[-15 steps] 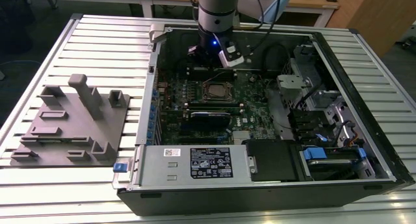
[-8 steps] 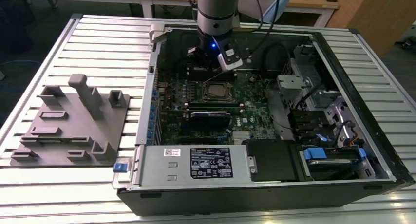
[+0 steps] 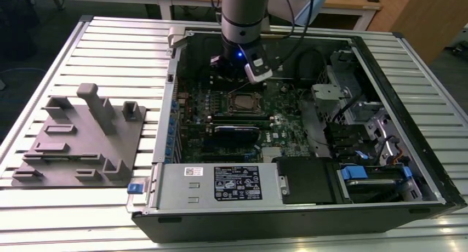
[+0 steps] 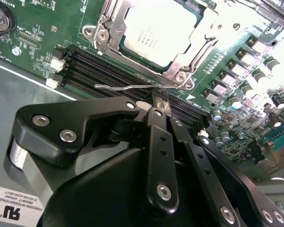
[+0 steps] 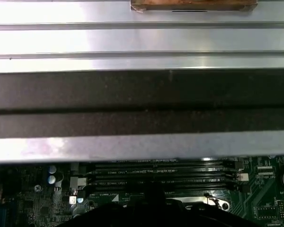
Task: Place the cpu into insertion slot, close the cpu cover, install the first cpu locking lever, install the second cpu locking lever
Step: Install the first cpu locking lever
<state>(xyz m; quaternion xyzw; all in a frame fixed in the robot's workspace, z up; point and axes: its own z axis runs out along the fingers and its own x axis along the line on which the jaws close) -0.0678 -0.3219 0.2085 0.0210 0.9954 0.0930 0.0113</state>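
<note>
The silver-topped cpu (image 4: 158,30) lies flat in the insertion slot, whose pin field is hidden under it. The metal cpu cover (image 4: 206,33) is folded down around the chip. A thin wire locking lever (image 4: 123,87) sticks out sideways over the black memory slots, raised off the board. My gripper (image 4: 156,100) has its fingertips pinched together beside that lever. In the exterior view the gripper (image 3: 243,83) hangs inside the open computer case just behind the cpu (image 3: 245,102), with the lever (image 3: 240,89) slanting up to it.
Long black memory slots (image 4: 109,66) run beside the socket on the green motherboard (image 3: 285,120). The case walls (image 3: 172,98) enclose it, with a power supply (image 3: 219,183) in front and drive cages (image 3: 365,126) on the exterior view's right. A grey fixture plate (image 3: 76,145) lies on the exterior view's left.
</note>
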